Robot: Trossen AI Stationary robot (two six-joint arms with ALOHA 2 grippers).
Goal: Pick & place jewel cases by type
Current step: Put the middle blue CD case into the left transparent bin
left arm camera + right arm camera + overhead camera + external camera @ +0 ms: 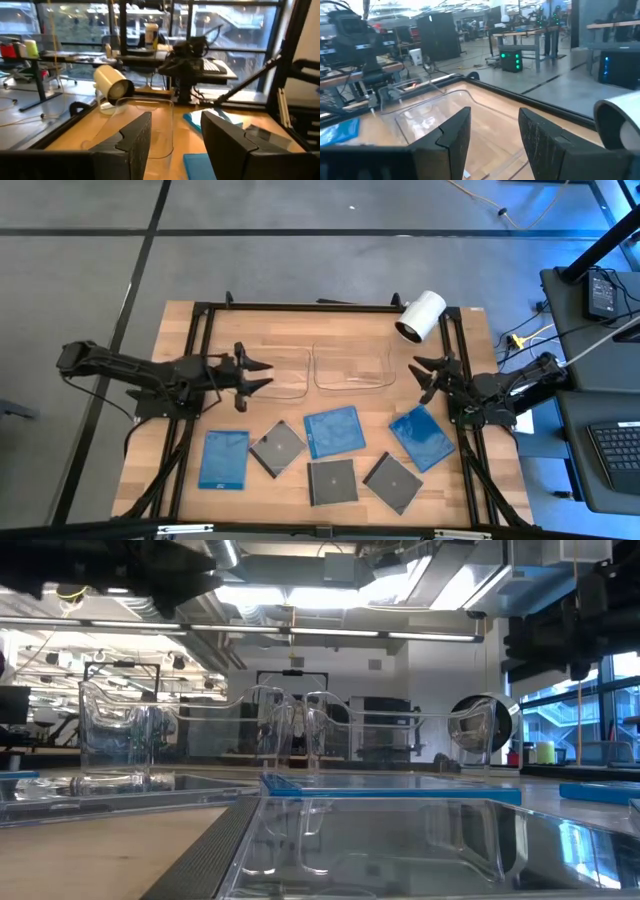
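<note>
Several jewel cases lie flat along the near half of the wooden table. Three are blue (222,458) (334,430) (422,437) and three dark (277,447) (331,481) (392,481). My left gripper (266,376) hovers open at the left, pointing level toward the right, beside a clear tray (282,376); its fingers (132,145) have nothing between them. My right gripper (418,378) hovers open at the right, pointing toward the left, near the second clear tray (352,368), with nothing between its fingers (452,135).
Two clear shallow trays stand side by side at the table's middle, toward the far side. A white cylindrical lamp (420,315) sits at the far right corner. A dark frame (200,310) runs round the table's edges. Bare wood shows between the trays and the cases.
</note>
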